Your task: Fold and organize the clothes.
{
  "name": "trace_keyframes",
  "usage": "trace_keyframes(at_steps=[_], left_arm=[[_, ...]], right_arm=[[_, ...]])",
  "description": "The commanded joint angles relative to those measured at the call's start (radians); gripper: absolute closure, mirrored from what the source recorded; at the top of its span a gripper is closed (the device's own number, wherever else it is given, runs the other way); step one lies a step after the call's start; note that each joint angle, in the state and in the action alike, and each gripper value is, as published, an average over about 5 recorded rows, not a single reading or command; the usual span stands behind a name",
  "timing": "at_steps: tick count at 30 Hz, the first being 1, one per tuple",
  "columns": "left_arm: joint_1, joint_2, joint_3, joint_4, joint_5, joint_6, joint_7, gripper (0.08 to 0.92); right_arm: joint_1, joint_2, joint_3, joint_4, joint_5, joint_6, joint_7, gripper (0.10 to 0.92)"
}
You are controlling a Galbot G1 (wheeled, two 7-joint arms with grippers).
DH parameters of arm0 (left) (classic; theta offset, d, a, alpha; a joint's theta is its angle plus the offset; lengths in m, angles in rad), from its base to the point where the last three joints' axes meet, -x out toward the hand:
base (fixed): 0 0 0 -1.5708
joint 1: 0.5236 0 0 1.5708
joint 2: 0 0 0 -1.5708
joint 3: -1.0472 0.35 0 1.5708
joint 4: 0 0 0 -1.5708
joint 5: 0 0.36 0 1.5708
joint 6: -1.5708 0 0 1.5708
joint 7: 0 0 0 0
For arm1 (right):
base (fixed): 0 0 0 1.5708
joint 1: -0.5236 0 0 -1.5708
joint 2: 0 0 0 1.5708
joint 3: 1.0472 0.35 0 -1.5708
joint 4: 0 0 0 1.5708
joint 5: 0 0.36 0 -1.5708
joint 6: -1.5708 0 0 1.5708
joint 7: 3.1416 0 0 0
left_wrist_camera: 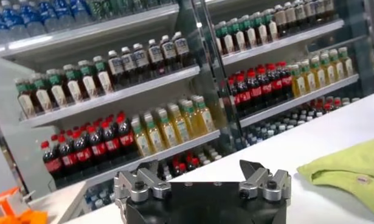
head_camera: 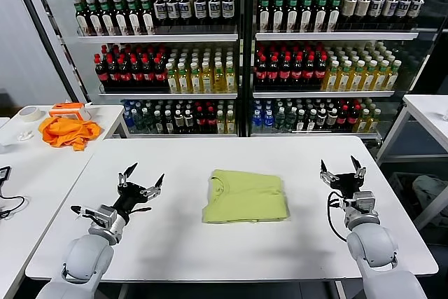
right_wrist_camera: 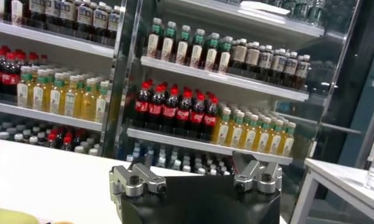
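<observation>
The lime T-shirt (head_camera: 245, 196) lies folded into a neat rectangle in the middle of the white table (head_camera: 231, 250), collar toward its left side. A corner of the shirt (left_wrist_camera: 351, 170) shows in the left wrist view. My left gripper (head_camera: 142, 177) rests over the table to the shirt's left, open and empty. On the other side, my right gripper (head_camera: 341, 166) is open too, clear of the cloth. Both wrist views look toward the drink shelves, each with the fingers spread wide: left gripper (left_wrist_camera: 200, 175), right gripper (right_wrist_camera: 196, 167).
An orange cloth (head_camera: 68, 131) and a tape roll (head_camera: 29, 113) lie on a side table at the left. Glass-fronted coolers full of bottles (head_camera: 238, 54) stand behind the table. Another white table (head_camera: 427, 113) stands at the right.
</observation>
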Motion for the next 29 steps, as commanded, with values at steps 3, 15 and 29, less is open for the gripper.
trace_keyframes(at_steps=[3,15,29], left_arm=[[-0.058,0.007,0.032,0.061,-0.001,-0.084,0.024,0.177],[-0.136,0.031,0.089,0.083,-0.031,-0.115,0.017,0.177],[-0.167,0.039,0.126,0.031,-0.042,-0.059,-0.035,0.177]], right_arm=[[-0.009,-0.009,0.043,-0.005,-0.004,0.037,-0.029,0.203],[-0.021,-0.026,0.081,-0.052,-0.067,0.125,-0.040,0.203],[-0.051,0.001,0.055,0.012,-0.012,0.064,-0.015,0.203]])
